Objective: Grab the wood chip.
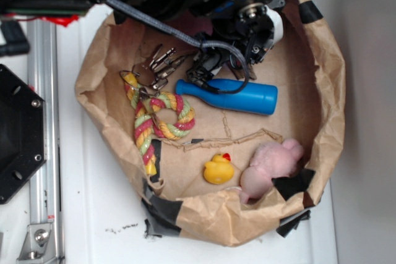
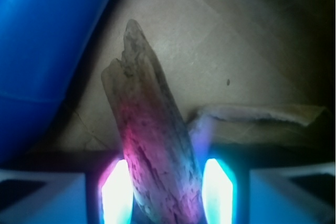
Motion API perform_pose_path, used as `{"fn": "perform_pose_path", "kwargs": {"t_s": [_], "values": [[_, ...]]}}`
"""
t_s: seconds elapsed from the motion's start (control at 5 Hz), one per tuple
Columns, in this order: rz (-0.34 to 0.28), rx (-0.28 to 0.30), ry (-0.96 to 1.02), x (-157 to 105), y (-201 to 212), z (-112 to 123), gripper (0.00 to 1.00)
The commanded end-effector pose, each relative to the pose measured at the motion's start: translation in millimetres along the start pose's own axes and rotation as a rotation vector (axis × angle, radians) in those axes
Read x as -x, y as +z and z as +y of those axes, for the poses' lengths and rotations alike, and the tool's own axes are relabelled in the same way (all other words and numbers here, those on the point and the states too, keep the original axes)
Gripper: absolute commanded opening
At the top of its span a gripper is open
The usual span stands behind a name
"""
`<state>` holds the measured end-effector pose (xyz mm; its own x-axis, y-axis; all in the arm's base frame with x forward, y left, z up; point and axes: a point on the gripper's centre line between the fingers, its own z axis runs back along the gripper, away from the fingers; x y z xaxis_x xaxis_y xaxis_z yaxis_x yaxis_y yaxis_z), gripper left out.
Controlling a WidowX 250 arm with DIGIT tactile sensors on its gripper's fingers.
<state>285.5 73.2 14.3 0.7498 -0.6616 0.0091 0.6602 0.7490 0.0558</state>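
Observation:
In the wrist view the wood chip [image 2: 152,140], rough, brown and grooved, stands lengthwise between my two glowing pads [image 2: 116,192]. It fills the gap and touches both sides, so my gripper [image 2: 167,192] is shut on it. Its ragged tip points away over the brown paper floor. The blue bottle [image 2: 42,51] lies close on the left. In the exterior view my gripper [image 1: 207,69] sits low over the neck end of the blue bottle [image 1: 238,96], and the arm hides the wood chip there.
Everything lies inside a crumpled brown paper bag [image 1: 247,214] with a raised rim. A bunch of keys [image 1: 158,66], a striped rope toy [image 1: 154,122], a yellow rubber duck [image 1: 218,169] and a pink plush [image 1: 269,168] share the floor. A metal rail [image 1: 43,122] runs along the left.

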Motion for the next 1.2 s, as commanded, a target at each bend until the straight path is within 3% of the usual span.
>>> {"fn": "perform_pose_path", "kwargs": {"t_s": [0.0,0.2,0.4,1.0], "values": [[-0.008,-0.076,0.22,-16.3,76.7,-41.8,0.0],[0.034,-0.023,0.469,-20.8,124.3,-48.4,0.0],[0.031,0.05,0.677,-33.5,140.2,-53.9,0.0],[0.009,0.009,0.799,-44.5,141.4,-63.6,0.0]]}}
